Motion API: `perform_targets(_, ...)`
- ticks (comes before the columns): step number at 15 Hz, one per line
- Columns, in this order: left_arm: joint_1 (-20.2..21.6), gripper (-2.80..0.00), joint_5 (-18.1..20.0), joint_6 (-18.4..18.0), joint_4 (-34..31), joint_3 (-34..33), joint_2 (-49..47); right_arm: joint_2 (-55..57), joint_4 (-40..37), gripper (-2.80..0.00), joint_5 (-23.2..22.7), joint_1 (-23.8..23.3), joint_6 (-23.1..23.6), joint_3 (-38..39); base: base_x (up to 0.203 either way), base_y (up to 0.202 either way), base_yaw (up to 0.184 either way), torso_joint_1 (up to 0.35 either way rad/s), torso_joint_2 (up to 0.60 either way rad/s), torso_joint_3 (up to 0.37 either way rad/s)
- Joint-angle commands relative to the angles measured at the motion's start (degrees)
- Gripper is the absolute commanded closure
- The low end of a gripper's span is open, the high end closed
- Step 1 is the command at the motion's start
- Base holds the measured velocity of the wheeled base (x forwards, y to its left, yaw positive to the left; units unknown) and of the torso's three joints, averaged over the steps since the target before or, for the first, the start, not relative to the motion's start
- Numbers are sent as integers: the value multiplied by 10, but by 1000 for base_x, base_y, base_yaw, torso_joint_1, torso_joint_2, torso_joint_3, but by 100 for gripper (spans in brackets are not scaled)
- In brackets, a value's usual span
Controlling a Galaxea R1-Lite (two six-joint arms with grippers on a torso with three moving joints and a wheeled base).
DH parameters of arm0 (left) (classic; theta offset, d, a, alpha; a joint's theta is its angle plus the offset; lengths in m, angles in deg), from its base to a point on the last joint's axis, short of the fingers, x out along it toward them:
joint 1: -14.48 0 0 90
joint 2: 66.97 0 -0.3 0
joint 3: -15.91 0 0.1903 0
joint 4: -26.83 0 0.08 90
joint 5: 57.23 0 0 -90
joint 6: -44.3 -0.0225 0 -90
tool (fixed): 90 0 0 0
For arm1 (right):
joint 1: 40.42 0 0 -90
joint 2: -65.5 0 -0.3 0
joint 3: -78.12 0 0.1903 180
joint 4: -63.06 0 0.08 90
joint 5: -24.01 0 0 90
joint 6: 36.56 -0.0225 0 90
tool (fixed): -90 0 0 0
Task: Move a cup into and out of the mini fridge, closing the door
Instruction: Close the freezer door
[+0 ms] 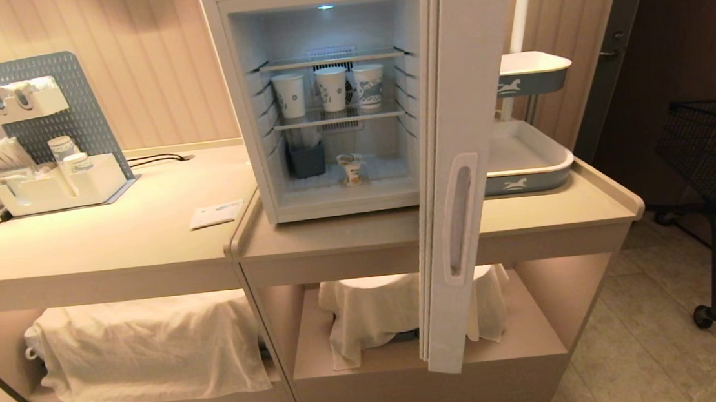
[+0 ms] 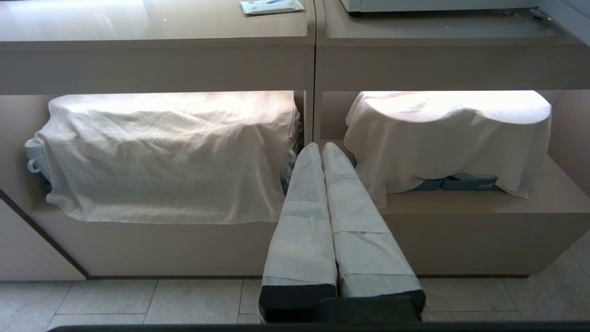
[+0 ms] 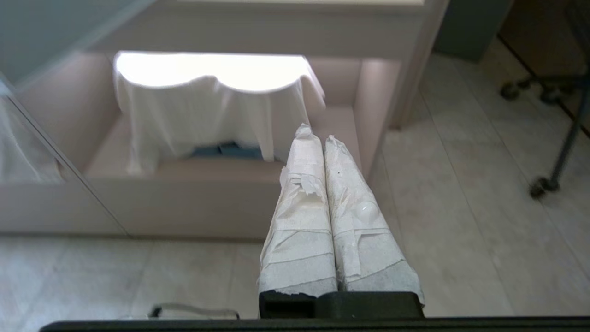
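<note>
- The left gripper [image 2: 321,146] is seen pressed fully together, with nothing between its jaws; it hangs low before the bench [image 1: 140,233], level with the open lower shelf, and it is not seen in the head view.
- The right gripper [image 3: 315,133] is likewise closed on nothing; it is held low, near the right end of the bench, and is directed toward the cloth-covered stack [image 3: 207,101] on the lower shelf.
- The door [image 1: 453,173] is swung wide open to the right and is seen almost edge-on; it juts forward past the front edge of the bench.
- The cup [image 1: 351,168] stands upright on the floor of the fridge [image 1: 323,94], near the middle and toward the front, apart from the dark bin [image 1: 306,159] on its left.
- Three paper cups [image 1: 331,89] stand in a row on the wire shelf above it.
- The cup lies well above both grippers and further in; its long axis is vertical, so a level approach from the front is judged suitable.
- Neither gripper is clearly nearer; the door stands on the right arm's side and could hinder it, so the left arm is judged to have the freer way.
</note>
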Motion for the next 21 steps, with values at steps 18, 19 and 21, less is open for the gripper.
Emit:
perform_targets(18, 0, 0, 0, 0, 0, 0, 0, -39, 91, 0, -1, -3, -34, 47, 0, 0, 0, 0, 0, 0)
perform_targets(19, 0, 0, 0, -1, 1, 0, 0, -40, 89, 0, -6, -3, -26, 47, 0, 0, 0, 0, 0, 0)
perform_targets(21, 0, 0, 0, 8, 0, 0, 0, -40, 89, 0, -5, -3, -27, 47, 0, 0, 0, 0, 0, 0)
